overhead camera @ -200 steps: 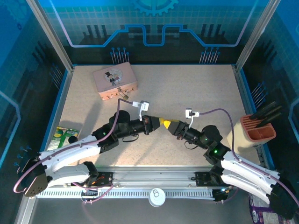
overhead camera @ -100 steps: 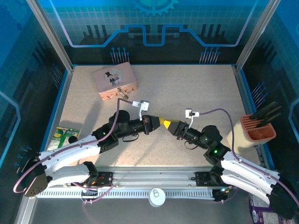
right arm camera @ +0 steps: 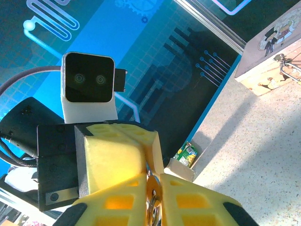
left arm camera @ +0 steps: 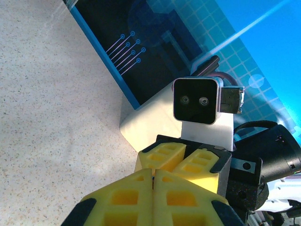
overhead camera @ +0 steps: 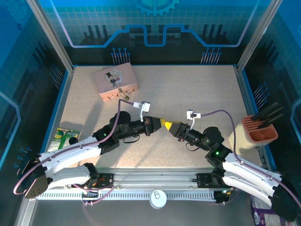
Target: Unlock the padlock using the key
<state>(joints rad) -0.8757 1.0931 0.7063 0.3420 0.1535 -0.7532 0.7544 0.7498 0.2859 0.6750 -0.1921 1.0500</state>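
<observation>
Mid-tabletop (overhead camera: 197, 89), your right pincer (overhead camera: 173, 126) is pinching the key (right arm camera: 152, 195) tip to tip with your left pincer (overhead camera: 162, 123), which is pressing fully together, while the padlock (overhead camera: 123, 92) is hanging on the pink tin (overhead camera: 113, 77), well apart, everything sitting as a second ago.

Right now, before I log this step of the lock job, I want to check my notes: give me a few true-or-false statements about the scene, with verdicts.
1. The left gripper and right gripper meet tip to tip over the table. True.
2. The padlock lies loose at the table's middle. False: it sits at the front of the tin, far left.
3. A small metal piece, seemingly the key, is pinched in the right gripper. True.
4. The left gripper is wide open. False: it is shut.
</observation>
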